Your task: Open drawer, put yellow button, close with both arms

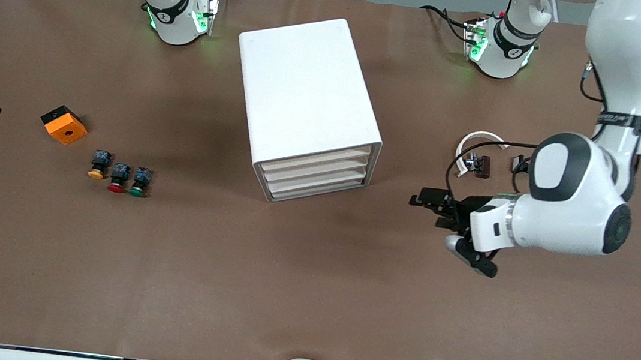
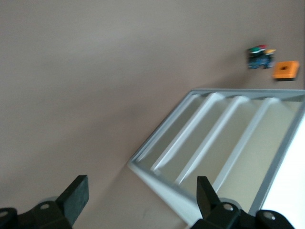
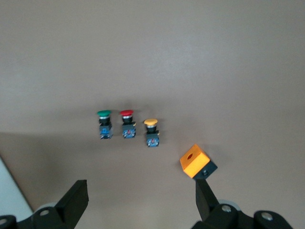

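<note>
The white cabinet point(image 1: 306, 91) stands mid-table, and its top drawer point(image 1: 323, 157) is shut. The yellow button point(image 1: 97, 165) lies on the table toward the right arm's end, in a row with two other buttons. My left gripper point(image 1: 429, 207) hangs well above the table beside the cabinet's front, toward the left arm's end, open and empty. In the left wrist view the left gripper point(image 2: 141, 181) faces the cabinet point(image 2: 228, 143) front at an angle. My right gripper point(image 3: 140, 186) shows at the left edge of the front view. It is open, high over the table, looking down on the yellow button point(image 3: 151, 130).
A red button point(image 1: 118, 177) and a green button point(image 1: 139, 181) lie beside the yellow one. An orange block with a hole point(image 1: 64, 125) sits farther from the front camera. A small black clip with a white cable point(image 1: 477, 158) lies near the left arm.
</note>
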Robot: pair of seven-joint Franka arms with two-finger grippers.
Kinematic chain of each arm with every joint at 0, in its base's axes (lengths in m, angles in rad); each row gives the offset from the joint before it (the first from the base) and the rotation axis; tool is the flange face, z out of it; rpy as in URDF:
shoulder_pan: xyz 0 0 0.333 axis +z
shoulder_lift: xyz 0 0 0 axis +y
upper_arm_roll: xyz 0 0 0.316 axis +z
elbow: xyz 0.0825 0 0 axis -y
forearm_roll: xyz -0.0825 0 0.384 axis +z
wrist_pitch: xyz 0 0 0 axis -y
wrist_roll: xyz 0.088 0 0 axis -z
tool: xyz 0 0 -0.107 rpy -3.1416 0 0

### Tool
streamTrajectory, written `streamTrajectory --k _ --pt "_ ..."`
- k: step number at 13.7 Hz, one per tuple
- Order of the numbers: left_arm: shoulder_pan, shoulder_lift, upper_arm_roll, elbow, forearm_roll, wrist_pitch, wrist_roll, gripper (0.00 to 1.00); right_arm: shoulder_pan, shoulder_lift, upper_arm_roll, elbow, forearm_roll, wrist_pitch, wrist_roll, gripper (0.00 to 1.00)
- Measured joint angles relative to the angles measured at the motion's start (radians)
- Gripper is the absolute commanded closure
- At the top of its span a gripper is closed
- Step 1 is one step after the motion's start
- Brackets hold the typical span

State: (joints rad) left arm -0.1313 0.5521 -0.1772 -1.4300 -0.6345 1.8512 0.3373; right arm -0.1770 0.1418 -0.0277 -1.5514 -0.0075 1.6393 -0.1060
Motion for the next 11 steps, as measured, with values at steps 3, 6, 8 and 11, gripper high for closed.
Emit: streamTrajectory --k 3,6,8,11 --pt "-0.015 0.020 -0.048 0.010 -0.057 0.007 0.044 0.31 -0.008 0.063 0.000 -0.098 0.000 0.167 -0.014 0.00" --pt "-0.029 0.024 -0.095 0.008 -0.137 0.006 0.058 0.39 -0.008 0.088 0.001 -0.256 -0.001 0.356 -0.017 0.00" --pt "-0.029 0.031 -0.116 -0.027 -0.223 0.006 0.087 0.47 -0.008 0.101 0.001 -0.327 -0.002 0.413 -0.018 0.00" --pt "-0.011 0.047 -0.116 -0.071 -0.285 0.007 0.210 0.52 -0.008 0.145 0.001 -0.402 -0.002 0.526 -0.018 0.00"
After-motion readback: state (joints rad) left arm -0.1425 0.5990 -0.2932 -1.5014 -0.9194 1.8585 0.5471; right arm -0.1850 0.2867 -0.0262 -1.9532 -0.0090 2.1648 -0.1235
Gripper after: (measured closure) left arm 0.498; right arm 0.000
